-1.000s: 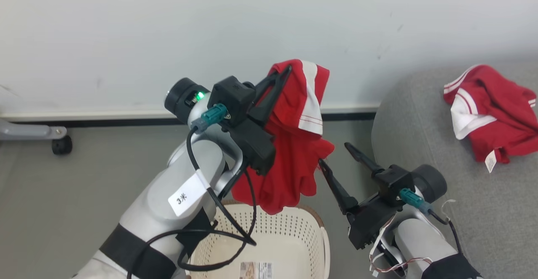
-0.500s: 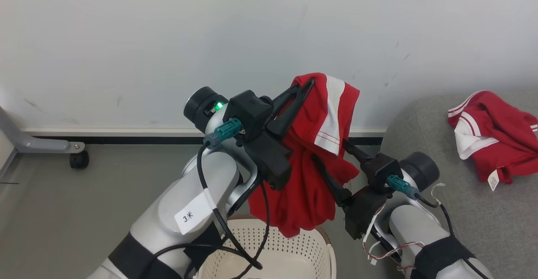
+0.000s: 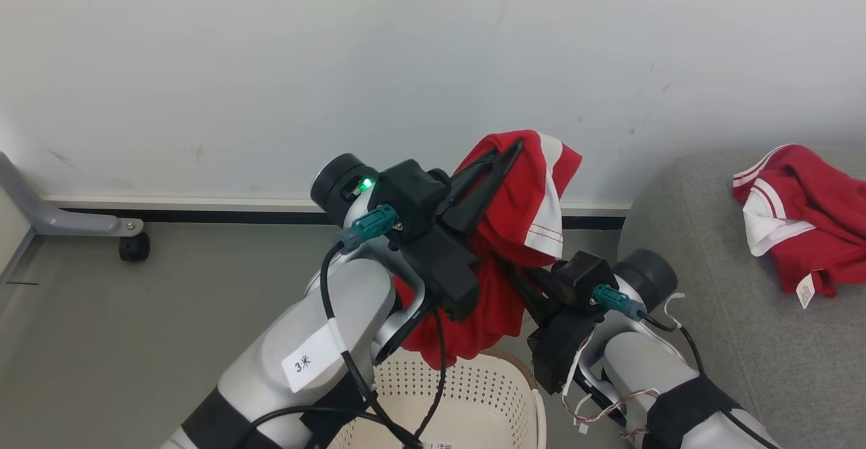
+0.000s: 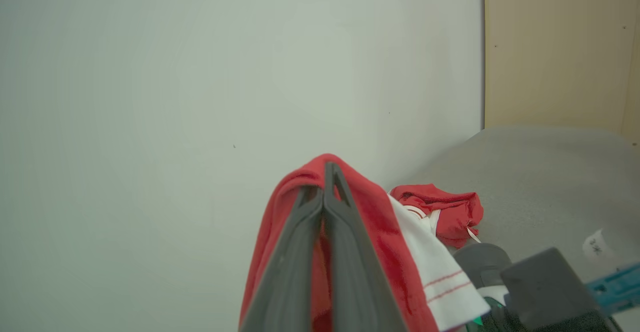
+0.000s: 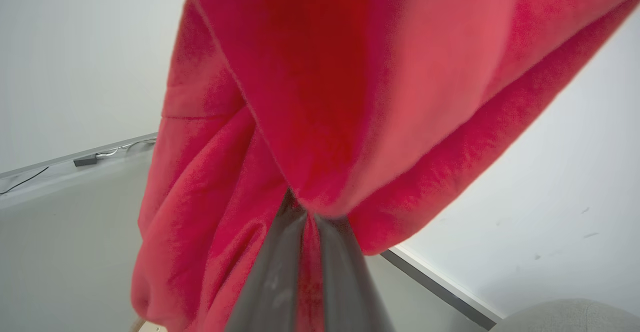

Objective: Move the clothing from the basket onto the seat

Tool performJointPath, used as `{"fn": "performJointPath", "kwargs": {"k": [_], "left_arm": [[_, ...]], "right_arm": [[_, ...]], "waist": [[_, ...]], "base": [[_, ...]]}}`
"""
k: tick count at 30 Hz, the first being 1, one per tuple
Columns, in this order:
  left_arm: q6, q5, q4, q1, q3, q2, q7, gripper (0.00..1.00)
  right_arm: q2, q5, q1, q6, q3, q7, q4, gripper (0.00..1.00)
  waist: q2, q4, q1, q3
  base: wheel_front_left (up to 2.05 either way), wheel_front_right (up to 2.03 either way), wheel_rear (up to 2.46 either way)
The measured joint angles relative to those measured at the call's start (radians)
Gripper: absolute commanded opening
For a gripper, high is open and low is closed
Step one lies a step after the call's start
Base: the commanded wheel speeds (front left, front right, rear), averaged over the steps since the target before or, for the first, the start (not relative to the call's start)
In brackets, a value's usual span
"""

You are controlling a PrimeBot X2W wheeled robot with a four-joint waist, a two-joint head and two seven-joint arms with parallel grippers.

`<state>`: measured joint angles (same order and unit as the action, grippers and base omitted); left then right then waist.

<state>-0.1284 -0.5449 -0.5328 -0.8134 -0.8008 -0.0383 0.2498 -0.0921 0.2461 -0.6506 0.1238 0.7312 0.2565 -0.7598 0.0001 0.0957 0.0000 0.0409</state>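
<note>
A red garment with a white panel (image 3: 524, 195) hangs in the air in front of a pale wall (image 3: 270, 63), held by both robot arms. Its lowest fold ends near the brown rim of the cream perforated laundry basket (image 3: 521, 368) below. The left gripper (image 3: 514, 149) points up and to the right, its two dark fingers pressed together at the top of the cloth, which drapes over their tips. The right gripper (image 5: 303, 211) reaches in from the lower right, its fingers closed tight and pinching a lower fold of the same garment. A second red garment (image 3: 805, 219) lies crumpled on the grey sofa seat (image 3: 710, 314) at the right, with a small white tag at its near edge
</note>
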Motion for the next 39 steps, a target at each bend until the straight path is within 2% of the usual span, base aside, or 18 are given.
{"fn": "performJointPath", "kwargs": {"k": [4, 5, 6, 7, 8, 9, 16, 23, 31, 39], "left_arm": [[0.017, -0.007, -0.006, 0.026, 0.023, -0.008, 0.0, 0.0], [0.024, -0.011, -0.006, 0.031, 0.031, -0.013, 0.0, 0.05], [0.025, -0.013, -0.007, 0.035, 0.038, -0.019, 0.0, 0.36], [0.03, -0.013, -0.01, 0.04, 0.043, -0.025, 0.0, 0.47], [0.035, -0.015, -0.013, 0.046, 0.049, -0.032, 0.0, 0.89], [0.04, -0.016, -0.016, 0.053, 0.052, -0.037, 0.0, 1.0], [0.055, -0.017, -0.026, 0.125, 0.066, -0.07, 0.0, 1.0], [0.059, -0.018, -0.004, 0.195, 0.063, -0.076, 0.0, 1.0], [0.059, -0.008, 0.042, 0.265, 0.034, -0.075, 0.0, 1.0], [0.059, 0.014, 0.085, 0.322, -0.012, -0.065, 0.0, 1.0]], "right_arm": [[-0.003, 0.013, -0.022, 0.001, 0.012, 0.0, 0.007, 0.0], [-0.008, 0.018, -0.028, 0.001, 0.012, 0.0, 0.011, 0.0], [-0.014, 0.022, -0.035, 0.001, 0.01, 0.0, 0.015, 0.0], [-0.024, 0.029, -0.04, 0.001, 0.005, 0.0, 0.021, 0.0], [-0.035, 0.034, -0.043, 0.001, 0.001, 0.0, 0.026, 0.0], [-0.048, 0.037, -0.045, 0.001, -0.002, 0.0, 0.029, 0.0], [-0.124, 0.058, -0.057, 0.001, -0.041, 0.0, 0.063, 0.0], [-0.195, 0.062, -0.055, 0.001, -0.081, 0.0, 0.098, 0.0], [-0.267, 0.062, -0.024, -0.004, -0.116, 0.0, 0.144, 0.0], [-0.344, 0.066, 0.015, -0.028, -0.16, 0.0, 0.202, 0.0]], "waist": [[0.0, -0.008, 0.0, -0.006], [0.0, -0.012, 0.0, -0.007], [0.0, -0.016, 0.0, -0.008], [0.0, -0.021, 0.0, -0.01], [0.0, -0.025, 0.0, -0.011], [0.0, -0.03, 0.0001, -0.013], [0.0, -0.075, 0.0001, -0.018], [0.0, -0.137, 0.0, -0.019], [0.0, -0.232, 0.0001, -0.018], [0.0, -0.339, 0.0, -0.023]], "base": [[0.0, 0.0, 0.0], [0.0, 0.0, 0.0], [0.0, 0.0, 0.0], [0.0, 0.0, 0.0], [0.0, 0.0, 0.0], [0.0, 0.0, 0.0], [0.0, 0.0, 0.0], [0.0, 0.0, 0.0], [0.0, 0.0, 0.0], [0.0, 0.0, 0.0]]}}
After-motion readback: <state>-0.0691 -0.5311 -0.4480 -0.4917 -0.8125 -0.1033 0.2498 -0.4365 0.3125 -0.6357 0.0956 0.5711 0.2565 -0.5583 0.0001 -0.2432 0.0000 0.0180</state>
